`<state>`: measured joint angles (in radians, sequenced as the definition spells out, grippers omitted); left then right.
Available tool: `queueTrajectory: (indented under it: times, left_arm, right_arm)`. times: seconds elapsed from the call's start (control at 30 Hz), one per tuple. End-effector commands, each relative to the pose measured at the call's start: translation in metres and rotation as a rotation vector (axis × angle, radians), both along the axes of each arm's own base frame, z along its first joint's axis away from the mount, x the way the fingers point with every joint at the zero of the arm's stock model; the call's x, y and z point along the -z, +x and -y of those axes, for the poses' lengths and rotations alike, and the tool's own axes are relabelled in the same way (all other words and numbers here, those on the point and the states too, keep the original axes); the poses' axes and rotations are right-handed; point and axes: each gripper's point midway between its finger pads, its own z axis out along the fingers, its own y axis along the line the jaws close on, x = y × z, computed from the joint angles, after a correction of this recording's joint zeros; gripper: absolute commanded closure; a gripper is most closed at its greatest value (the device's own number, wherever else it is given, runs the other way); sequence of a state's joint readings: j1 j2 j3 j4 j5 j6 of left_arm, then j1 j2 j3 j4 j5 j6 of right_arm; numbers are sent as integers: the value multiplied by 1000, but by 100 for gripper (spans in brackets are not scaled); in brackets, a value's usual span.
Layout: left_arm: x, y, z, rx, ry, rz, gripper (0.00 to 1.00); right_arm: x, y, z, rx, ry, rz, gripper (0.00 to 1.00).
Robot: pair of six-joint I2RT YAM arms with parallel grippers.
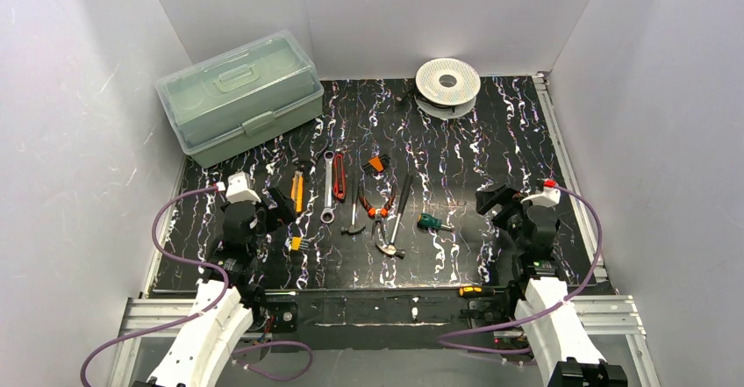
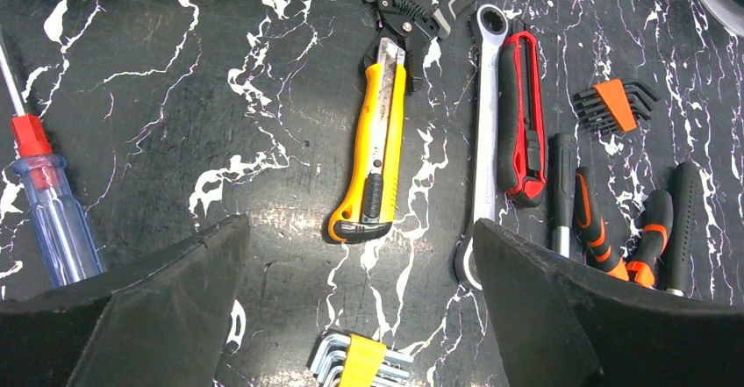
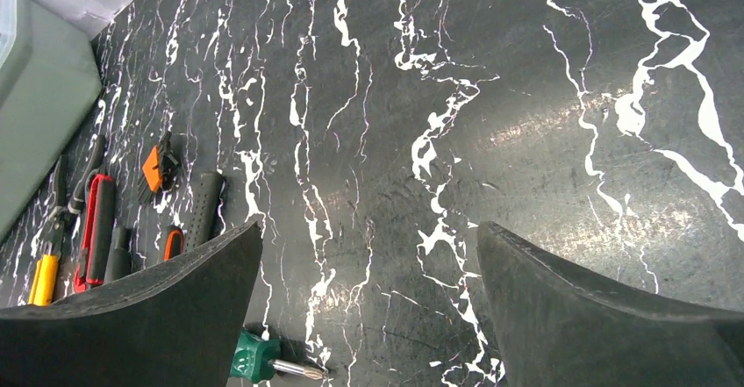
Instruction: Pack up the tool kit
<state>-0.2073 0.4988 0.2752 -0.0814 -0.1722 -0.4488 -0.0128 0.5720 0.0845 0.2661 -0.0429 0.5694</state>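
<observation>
Two grippers were yours here, and both stood spread wide with nothing in them. Your left gripper (image 2: 360,229) hung over the black, white-veined tabletop (image 2: 158,80). Its dark fingers (image 2: 167,308) stood far apart, and in the wrist view the yellow-handled utility knife (image 2: 373,154) lay in the gap between them, ungripped. A long silver ratchet wrench (image 2: 484,141) lay just beside that knife, with a red-and-black folding knife (image 2: 519,124) right next to it and an orange-clipped set of hex keys (image 2: 614,106) beyond. A blue-handled screwdriver with a red collar (image 2: 48,203) lay on the other side. Your right gripper (image 3: 368,229) was equally open over bare tabletop and held nothing; a stubby green-handled screwdriver (image 3: 263,358) lay near one of its fingers (image 3: 579,317). The pale green plastic toolbox with its translucent lid (image 1: 239,97) sat at the table's far left corner, lid down, well apart from both grippers.
</observation>
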Motion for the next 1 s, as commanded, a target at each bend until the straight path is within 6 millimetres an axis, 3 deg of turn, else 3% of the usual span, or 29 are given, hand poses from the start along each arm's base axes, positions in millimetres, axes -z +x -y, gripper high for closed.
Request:
queueTrajectory:
  times: [0.0, 0.27, 0.47, 0.63, 0.8, 0.97]
  left_arm:
    - [-2, 3, -3, -26, 0, 2, 1]
    - [8, 4, -7, -63, 22, -115, 1]
    - [1, 11, -2, -66, -10, -92, 0]
    - [-40, 31, 0, -104, -41, -31, 0]
    - [-82, 75, 0, -147, -15, -10, 1]
    - [-148, 122, -9, -172, 98, 42, 0]
  right_arm:
    - [-36, 12, -2, -16, -6, 102, 0]
    - [-37, 12, -1, -7, 4, 97, 0]
    - [-34, 12, -3, -12, 9, 90, 0]
    - [-26, 10, -4, -23, 11, 66, 0]
    - [-27, 11, -11, -52, 24, 77, 0]
    - [-25, 12, -17, -84, 33, 59, 0]
